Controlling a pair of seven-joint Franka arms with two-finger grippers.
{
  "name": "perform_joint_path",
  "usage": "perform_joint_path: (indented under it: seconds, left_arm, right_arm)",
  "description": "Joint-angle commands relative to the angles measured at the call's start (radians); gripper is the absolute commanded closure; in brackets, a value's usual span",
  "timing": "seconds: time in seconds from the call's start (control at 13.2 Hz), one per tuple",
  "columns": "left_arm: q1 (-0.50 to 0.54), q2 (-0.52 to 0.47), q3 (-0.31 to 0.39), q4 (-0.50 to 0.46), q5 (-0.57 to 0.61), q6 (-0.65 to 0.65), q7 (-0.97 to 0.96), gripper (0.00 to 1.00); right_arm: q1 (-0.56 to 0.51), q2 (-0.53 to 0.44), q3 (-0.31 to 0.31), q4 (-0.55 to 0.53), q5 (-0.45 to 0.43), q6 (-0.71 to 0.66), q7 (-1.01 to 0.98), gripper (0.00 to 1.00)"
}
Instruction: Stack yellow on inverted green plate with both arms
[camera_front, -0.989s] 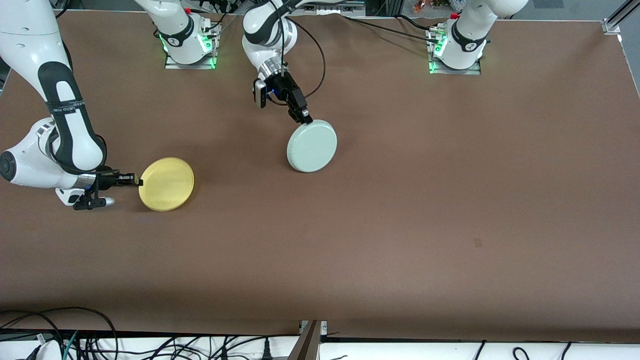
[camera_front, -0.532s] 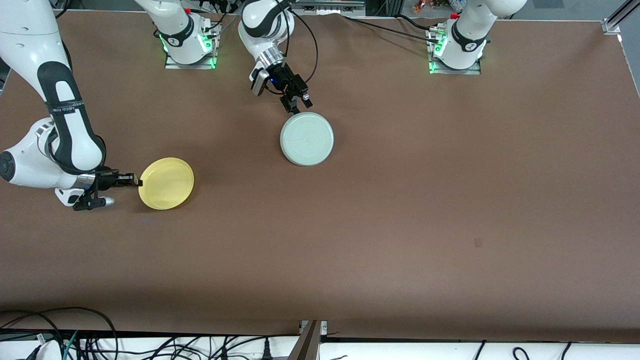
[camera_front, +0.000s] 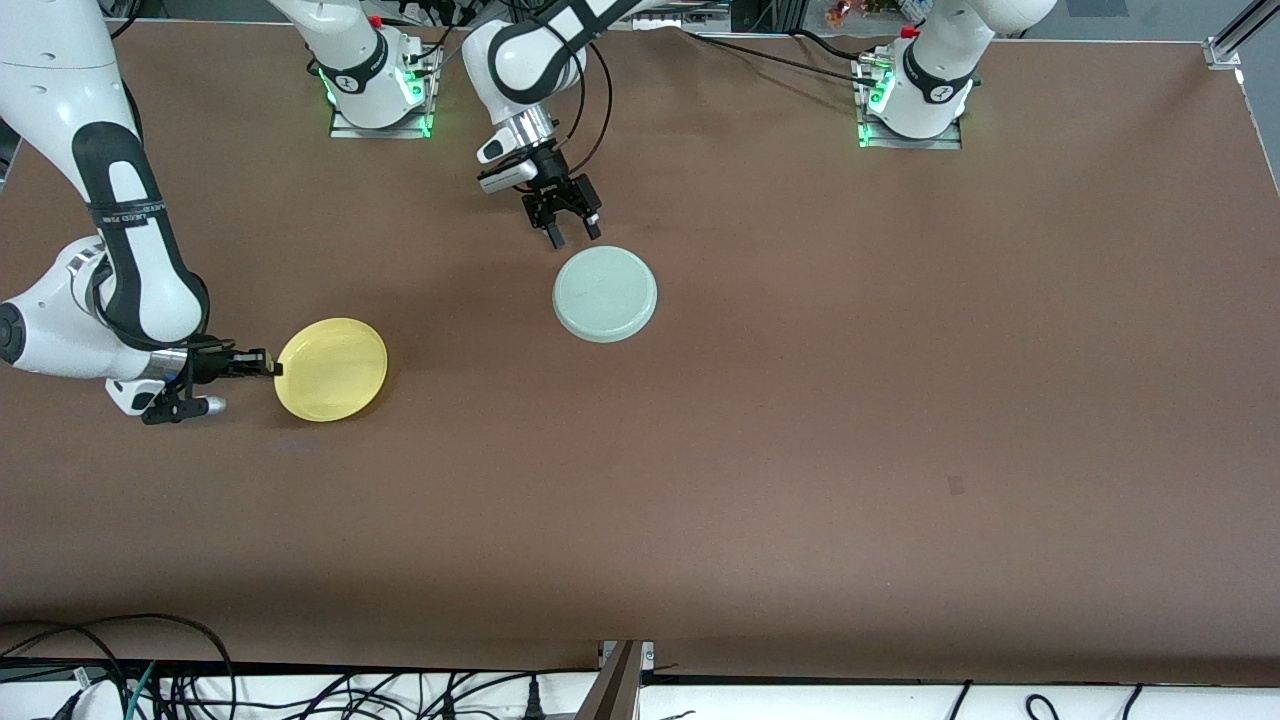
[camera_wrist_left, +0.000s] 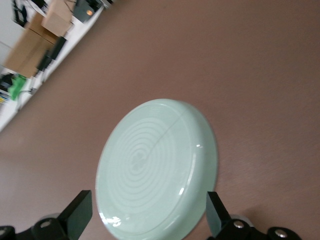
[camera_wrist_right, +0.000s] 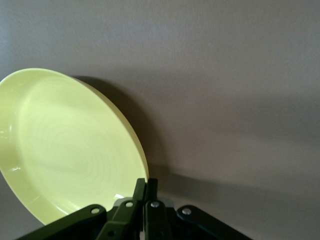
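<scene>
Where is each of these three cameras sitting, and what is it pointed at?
Front view: high across the table, facing both arms' bases; shows the left gripper and right gripper.
Left wrist view: on the left arm, looking over its open fingers at the inverted green plate.
Right wrist view: on the right arm, its gripper clamping the yellow plate.
Both plates also show in front.

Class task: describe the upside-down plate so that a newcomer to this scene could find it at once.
Start at the brown table. Below the left arm's open pincer lies a round, shallow, pale mint-green plastic plate, underside up. The similar bright yellow plate, nearer the camera, sits rim-up in the right pincer.
</scene>
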Motion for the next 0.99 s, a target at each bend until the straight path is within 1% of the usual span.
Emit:
perform_joint_path:
  seconds: [0.0, 0.15, 0.23, 0.38, 0.53, 0.61, 0.76, 0.84, 0.91]
  left_arm:
    - [0.072, -0.048, -0.012, -0.006, -0.088, 0.077, -0.010, 0.00]
    - [0.145, -0.109, -0.017, -0.007, -0.277, 0.140, 0.027, 0.00]
    - [0.190, -0.144, -0.017, -0.007, -0.344, 0.142, 0.062, 0.00]
    - [0.274, -0.210, -0.018, -0.009, -0.415, 0.140, 0.123, 0.00]
    - [0.362, -0.267, -0.017, -0.015, -0.535, 0.131, 0.253, 0.00]
    - [0.414, -0.304, -0.018, -0.024, -0.572, 0.128, 0.315, 0.00]
    - [0.494, -0.356, -0.018, -0.032, -0.615, 0.126, 0.358, 0.00]
    - [0.524, -0.381, -0.018, -0.040, -0.617, 0.110, 0.376, 0.00]
    - [0.561, -0.401, -0.020, -0.040, -0.618, 0.071, 0.445, 0.00]
  right_arm:
    - [-0.007, -0.015, 0.009, 0.056, 0.015, -0.093, -0.021, 1.00]
    - [-0.007, -0.017, 0.007, 0.128, 0.015, -0.212, -0.009, 1.00]
    - [-0.007, -0.017, 0.007, 0.159, 0.014, -0.265, -0.009, 1.00]
    - [-0.002, -0.030, 0.009, 0.184, 0.008, -0.325, -0.009, 1.00]
    - [0.022, -0.055, 0.012, 0.185, 0.003, -0.354, -0.009, 1.00]
    - [0.039, -0.069, 0.012, 0.184, 0.003, -0.375, -0.007, 1.00]
    - [0.082, -0.092, 0.012, 0.173, 0.005, -0.397, 0.005, 1.00]
    - [0.108, -0.105, 0.012, 0.165, 0.003, -0.399, 0.057, 1.00]
    - [0.143, -0.119, 0.012, 0.150, 0.003, -0.397, 0.135, 1.00]
